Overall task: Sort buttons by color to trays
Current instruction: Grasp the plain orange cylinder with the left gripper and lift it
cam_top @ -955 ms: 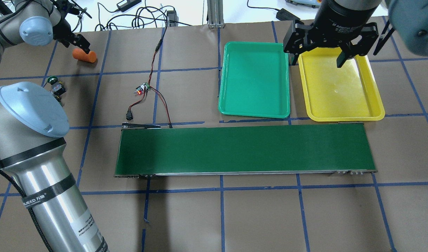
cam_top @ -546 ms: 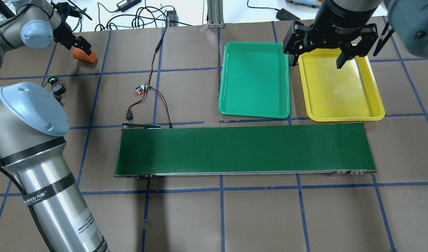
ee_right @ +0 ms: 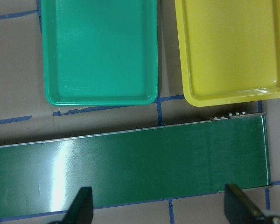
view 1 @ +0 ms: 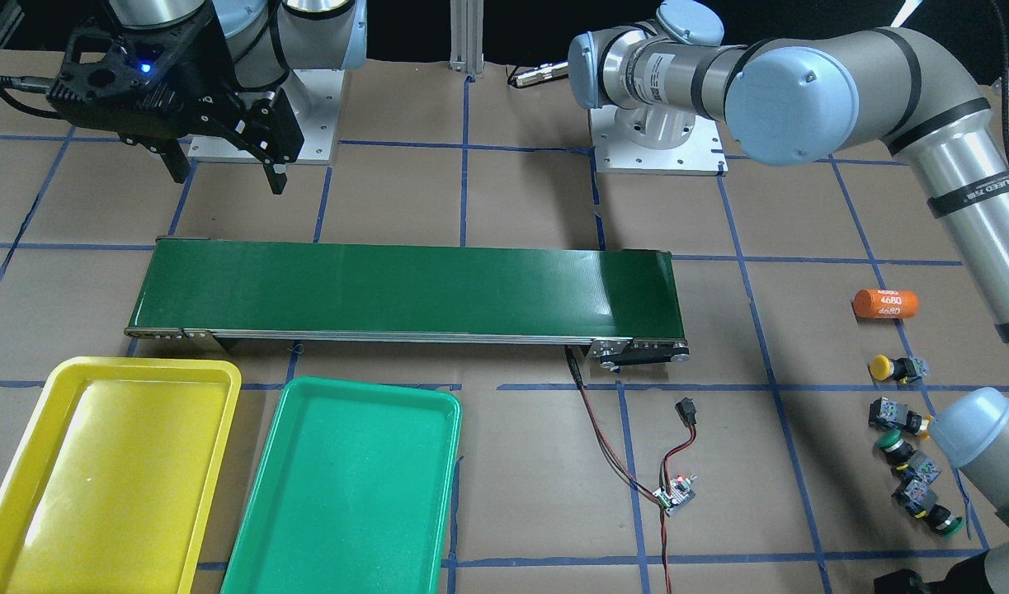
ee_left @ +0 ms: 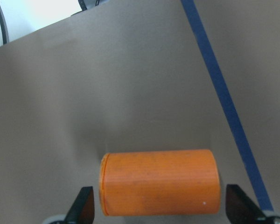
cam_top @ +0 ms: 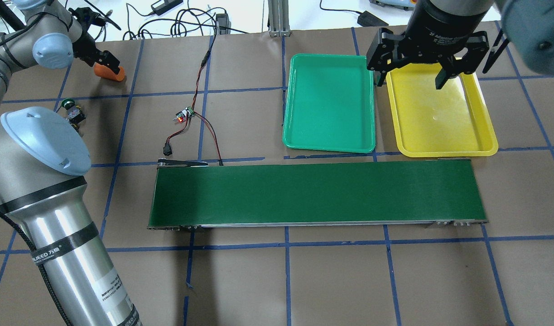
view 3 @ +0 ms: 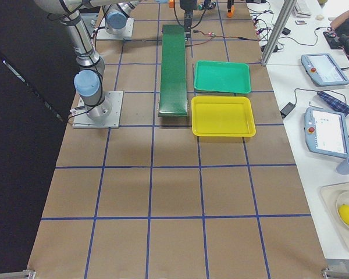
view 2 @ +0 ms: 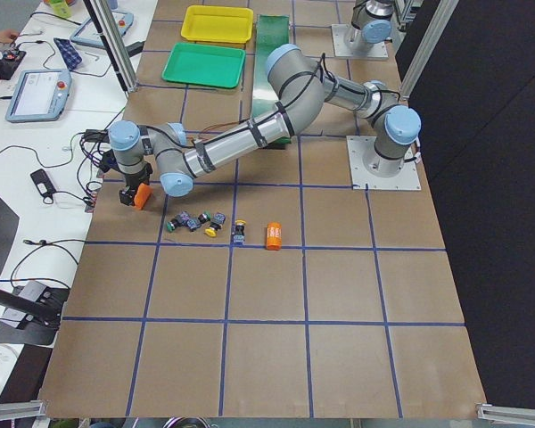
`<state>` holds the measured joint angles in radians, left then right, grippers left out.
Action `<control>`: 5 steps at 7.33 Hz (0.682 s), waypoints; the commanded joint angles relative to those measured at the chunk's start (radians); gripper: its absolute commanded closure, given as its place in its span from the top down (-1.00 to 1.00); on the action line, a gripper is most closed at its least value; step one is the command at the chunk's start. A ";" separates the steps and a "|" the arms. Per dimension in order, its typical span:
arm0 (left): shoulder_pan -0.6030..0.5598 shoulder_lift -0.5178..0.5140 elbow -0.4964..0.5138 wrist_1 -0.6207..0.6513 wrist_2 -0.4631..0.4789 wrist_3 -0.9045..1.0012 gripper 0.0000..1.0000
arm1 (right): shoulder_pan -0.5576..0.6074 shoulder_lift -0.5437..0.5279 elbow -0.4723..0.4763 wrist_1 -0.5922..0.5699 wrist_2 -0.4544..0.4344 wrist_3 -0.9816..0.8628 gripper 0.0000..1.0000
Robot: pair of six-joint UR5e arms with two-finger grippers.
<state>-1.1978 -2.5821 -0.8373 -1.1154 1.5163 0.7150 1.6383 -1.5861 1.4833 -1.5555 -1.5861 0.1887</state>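
Note:
Several buttons lie in a loose row on the brown table; a yellow-capped button [view 1: 884,368] and a green-capped button [view 1: 892,443] are among them. The overhead view shows only one green button [cam_top: 68,103]; my left arm hides the others. The green tray [cam_top: 329,104] and yellow tray [cam_top: 440,113] lie side by side, both empty. My left gripper [cam_top: 108,63] is open, its fingers either side of an orange cylinder [ee_left: 161,182], close to the buttons. My right gripper [cam_top: 411,77] hangs open and empty, high above the conveyor belt near the trays.
A long dark-green conveyor belt [cam_top: 317,192] lies across the middle in front of the trays. A second orange cylinder [view 1: 885,303] marked 4680 lies near the buttons. A small circuit board [cam_top: 185,114] with red and black wires sits left of the green tray.
My left gripper has shifted a little nearer and down over the orange cylinder, covering more of it. The right arm has not moved.

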 commanded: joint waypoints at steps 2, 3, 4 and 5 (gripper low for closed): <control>0.003 -0.012 -0.003 0.005 -0.001 -0.002 1.00 | 0.000 0.000 0.000 0.000 0.000 0.000 1.00; 0.003 -0.027 -0.005 0.005 -0.001 -0.003 1.00 | 0.000 0.000 0.000 0.000 0.000 0.000 1.00; 0.003 -0.030 -0.005 0.005 -0.001 -0.005 0.88 | -0.002 0.000 0.000 0.000 0.000 0.000 1.00; 0.003 -0.018 -0.005 0.003 -0.001 0.001 -0.97 | -0.002 0.000 0.000 0.000 0.000 0.000 1.00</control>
<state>-1.1950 -2.6060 -0.8416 -1.1109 1.5157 0.7124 1.6374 -1.5861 1.4834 -1.5554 -1.5861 0.1887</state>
